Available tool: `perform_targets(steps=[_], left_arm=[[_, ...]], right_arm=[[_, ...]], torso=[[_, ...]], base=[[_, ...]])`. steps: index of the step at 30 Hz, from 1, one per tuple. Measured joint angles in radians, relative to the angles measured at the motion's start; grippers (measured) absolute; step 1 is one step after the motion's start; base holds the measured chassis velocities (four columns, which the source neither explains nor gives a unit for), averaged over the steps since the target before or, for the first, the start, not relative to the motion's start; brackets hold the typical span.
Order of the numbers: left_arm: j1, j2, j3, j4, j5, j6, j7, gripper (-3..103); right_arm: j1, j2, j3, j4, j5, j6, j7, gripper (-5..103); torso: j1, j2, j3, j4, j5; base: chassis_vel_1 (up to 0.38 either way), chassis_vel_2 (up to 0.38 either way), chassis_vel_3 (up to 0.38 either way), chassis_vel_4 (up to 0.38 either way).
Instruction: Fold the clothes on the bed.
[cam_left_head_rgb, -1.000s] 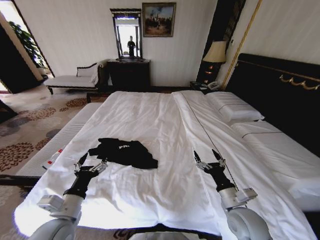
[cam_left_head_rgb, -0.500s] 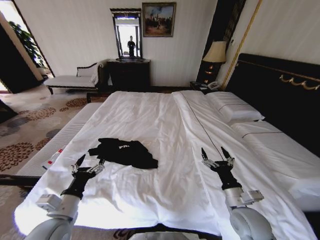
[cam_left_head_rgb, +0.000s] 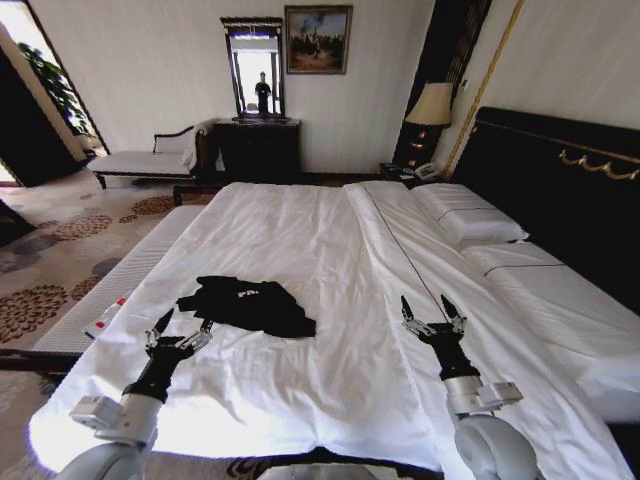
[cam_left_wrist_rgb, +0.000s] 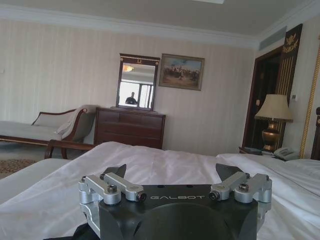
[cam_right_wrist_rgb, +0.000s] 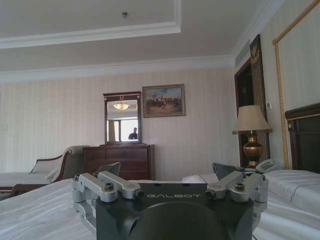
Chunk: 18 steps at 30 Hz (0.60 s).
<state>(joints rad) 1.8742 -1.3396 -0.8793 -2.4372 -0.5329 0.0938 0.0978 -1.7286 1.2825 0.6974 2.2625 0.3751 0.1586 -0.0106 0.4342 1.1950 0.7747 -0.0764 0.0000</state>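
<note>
The bed (cam_left_head_rgb: 330, 250) carries 1 black T-shirt (cam_left_head_rgb: 245, 303), which lies crumpled on the white sheet toward the near left part of the mattress, its small white lettering just visible on the upper fold; 2 white pillows (cam_left_head_rgb: 468, 215) sit at the far right against the dark headboard (cam_left_head_rgb: 560, 190). The left arm reaches forward from the lower left of the head view, its forearm angled up and inward, and the left gripper (cam_left_head_rgb: 180, 330) hangs low over the sheet with its 2 fingers spread apart, nothing between them. The shirt's near edge lies just beyond this gripper's fingertips, slightly toward the robot's right, close but apart from them. The right arm rises from the lower right of the head view, and the right gripper (cam_left_head_rgb: 432, 314) points away from the robot over bare sheet beside the seam that runs down the bed, its 2 fingers likewise spread wide and empty. The shirt is well apart from this gripper, off to its left across open sheet. In the left wrist view the left gripper (cam_left_wrist_rgb: 170, 175) shows its dark fingertips parted over white bedding, with a sliver of dark fabric at the frame's lower edge. In the right wrist view the right gripper (cam_right_wrist_rgb: 167, 172) shows the same parted stance above the sheet.
</note>
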Motion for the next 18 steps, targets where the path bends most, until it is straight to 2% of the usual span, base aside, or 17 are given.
perform_targets(steps=[18], left_arm=[[-0.006,-0.022,0.009,0.002,0.011,0.006,-0.006,100]], right_arm=[[0.006,0.009,-0.009,-0.008,-0.002,0.011,-0.001,100]], torso=[[0.000,0.000,0.000,0.0000,0.0000]], base=[[0.000,0.000,0.000,0.000]])
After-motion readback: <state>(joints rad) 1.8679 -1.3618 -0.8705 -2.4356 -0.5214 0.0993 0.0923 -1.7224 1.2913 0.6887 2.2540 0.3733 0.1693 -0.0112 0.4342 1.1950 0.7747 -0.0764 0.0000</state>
